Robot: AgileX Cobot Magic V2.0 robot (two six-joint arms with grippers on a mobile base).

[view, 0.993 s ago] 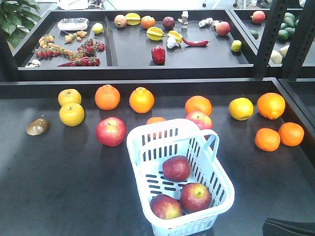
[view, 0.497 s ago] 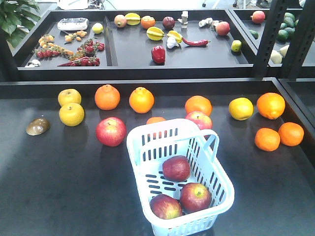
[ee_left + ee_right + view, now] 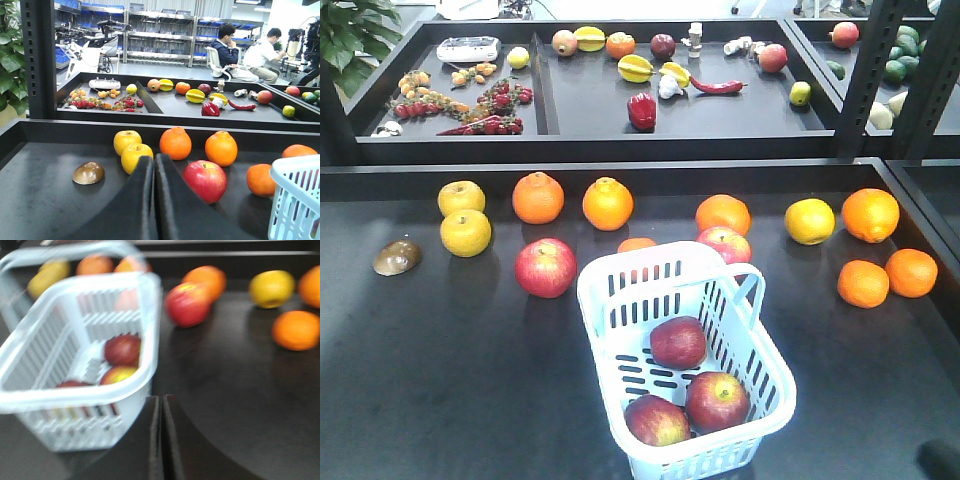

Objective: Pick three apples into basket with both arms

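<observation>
Dark red apples (image 3: 678, 342); pale blue-white slotted basket (image 3: 766, 417).

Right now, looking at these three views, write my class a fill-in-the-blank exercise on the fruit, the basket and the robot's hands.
1. The basket holds ____ apples.
2. The red apple on the table lies to the ____ of the basket in the front view.
3. The left hand and the right hand both have their fingers ____.
4. The brown object sits near the table's ____ edge in the front view.

Missing words: three; left; shut; left
</observation>
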